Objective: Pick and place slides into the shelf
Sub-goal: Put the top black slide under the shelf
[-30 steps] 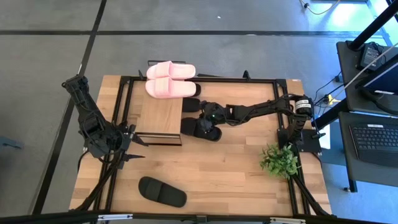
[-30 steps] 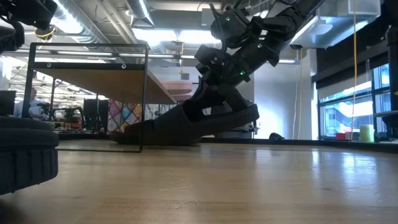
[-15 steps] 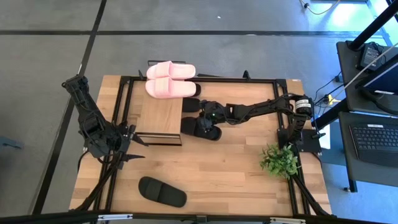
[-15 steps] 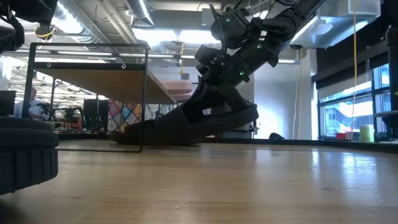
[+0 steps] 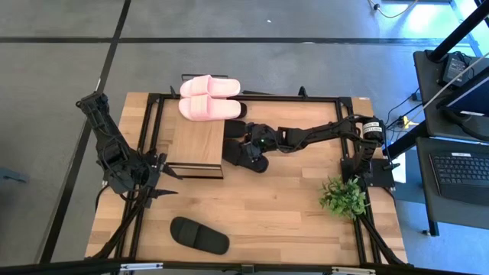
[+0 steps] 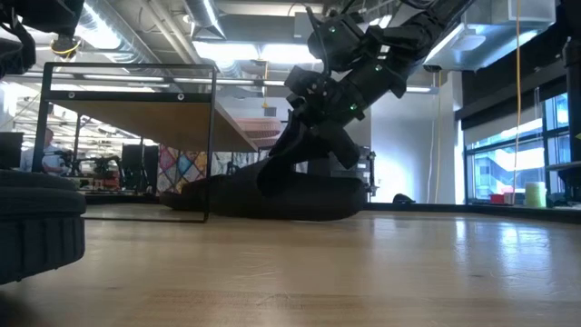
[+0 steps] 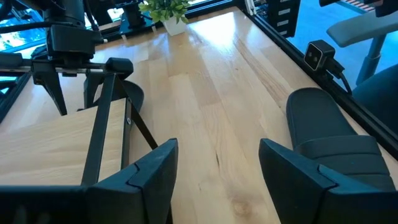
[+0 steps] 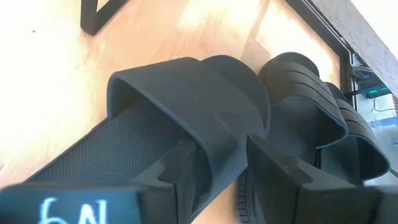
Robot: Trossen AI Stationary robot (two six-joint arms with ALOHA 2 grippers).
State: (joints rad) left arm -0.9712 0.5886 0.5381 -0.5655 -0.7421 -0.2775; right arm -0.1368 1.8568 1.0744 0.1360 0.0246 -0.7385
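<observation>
My right gripper (image 5: 250, 147) is part open at a matte black slide (image 5: 244, 156) that lies on the table just right of the shelf (image 5: 197, 141). A second black slide (image 8: 311, 124) lies close beside it. The light pink pair (image 5: 208, 98) rests at the shelf's far end. Another black slide (image 5: 199, 235) lies alone near the table's near edge, and shows in the left wrist view (image 7: 329, 137). My left gripper (image 7: 217, 168) waits open by the shelf's near left corner, touching nothing. My right gripper has let go of the black slide's strap at its side (image 8: 221, 152), one finger (image 8: 183, 165) inside under the strap over the footbed and the other finger (image 8: 273, 168) outside, between the two slides. The fingers slant down from the table's right. The slide's sole (image 6: 290, 195) lies flat on the table.
A potted plant (image 5: 344, 197) stands at the right near the right arm's base. The shelf's black metal legs (image 7: 106, 118) stand just ahead of my left gripper. Bare wood (image 5: 275, 206) lies between the shelf and the near edge.
My right gripper has opened partway. The black slide it has let go of was tilted with its right end raised; that end has come down, and the slide now lies flat on the table, a little closer to the shelf.
</observation>
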